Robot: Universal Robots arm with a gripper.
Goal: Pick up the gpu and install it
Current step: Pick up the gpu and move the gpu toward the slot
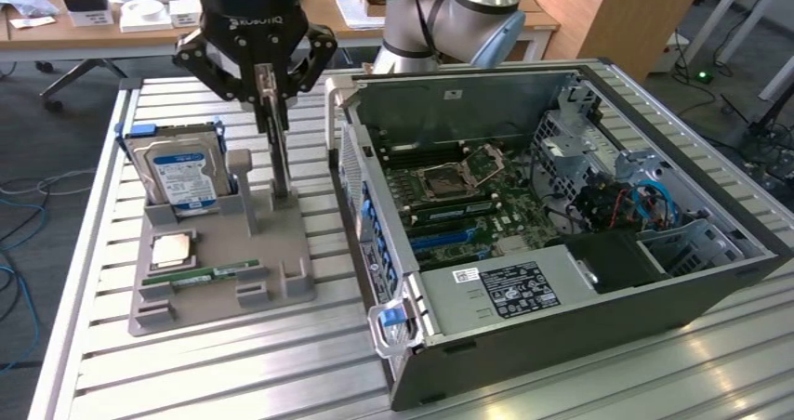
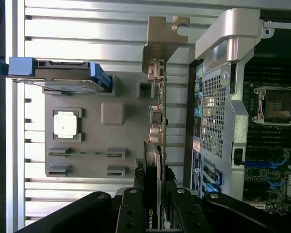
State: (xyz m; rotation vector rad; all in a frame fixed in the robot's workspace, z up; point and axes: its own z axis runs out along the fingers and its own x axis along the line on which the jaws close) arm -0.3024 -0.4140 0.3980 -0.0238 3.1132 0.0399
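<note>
The gpu [image 1: 278, 150] hangs edge-on and upright, a thin card with its silver end bracket [image 2: 158, 53] up by my gripper, away from the grey parts holder [image 1: 267, 243]. My gripper [image 1: 267, 90] is shut on the card's upper end, with black fingers [image 2: 131, 208] on either side of the black cooler face [image 2: 152, 213]. The card's lower end is at the holder's back corner; I cannot tell if it still touches. The open computer case [image 1: 694, 281] lies just to the exterior view's right of the card, motherboard [image 1: 471, 206] facing up.
The grey holder also carries a blue-labelled hard drive [image 1: 184, 174] standing upright, a square processor chip [image 1: 170, 248] and a green memory stick [image 1: 205, 274]. Everything sits on a slatted metal table [image 1: 223, 364]. Desks and the arm's base [image 1: 447, 20] lie behind.
</note>
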